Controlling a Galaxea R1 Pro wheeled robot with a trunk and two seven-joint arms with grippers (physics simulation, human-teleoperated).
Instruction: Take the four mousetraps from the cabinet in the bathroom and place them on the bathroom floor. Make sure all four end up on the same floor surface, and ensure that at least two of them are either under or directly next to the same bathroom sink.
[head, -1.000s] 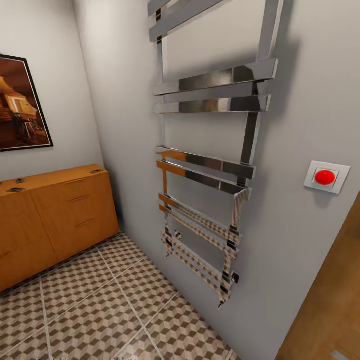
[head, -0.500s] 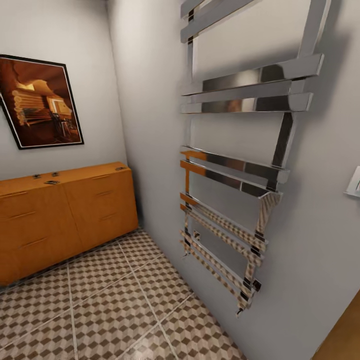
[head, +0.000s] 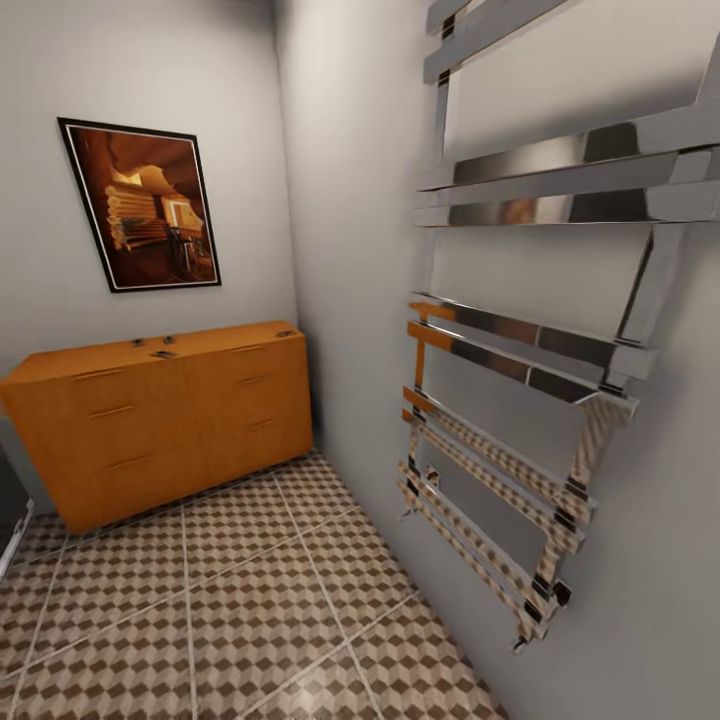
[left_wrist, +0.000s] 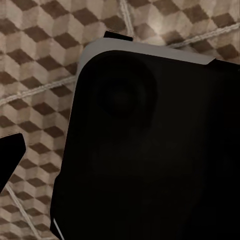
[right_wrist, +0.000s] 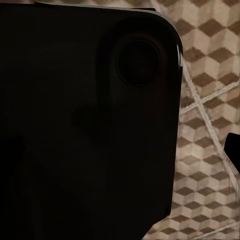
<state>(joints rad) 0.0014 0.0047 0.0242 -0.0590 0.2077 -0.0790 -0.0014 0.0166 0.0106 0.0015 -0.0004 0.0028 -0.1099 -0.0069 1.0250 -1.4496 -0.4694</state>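
cabinet (head: 170, 420), mousetraps (head: 163, 353) on top

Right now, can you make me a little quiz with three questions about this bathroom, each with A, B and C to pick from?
1. Where are the small dark things that may be mousetraps?
A. on the cabinet's top
B. on the floor tiles
C. hanging on the rail

2. What colour is the cabinet?
A. white
B. orange-brown
C. blue

3. How are the cabinet's drawers?
A. all pulled out
B. one missing
C. all shut

Answers:
1 A: the little dark shapes lie on the flat top, too small to name for sure.
2 B: its wood is orange-brown against the grey wall and beneath the framed picture.
3 C: every drawer front sits flush, above the cube-patterned floor, left of the chrome towel rail.
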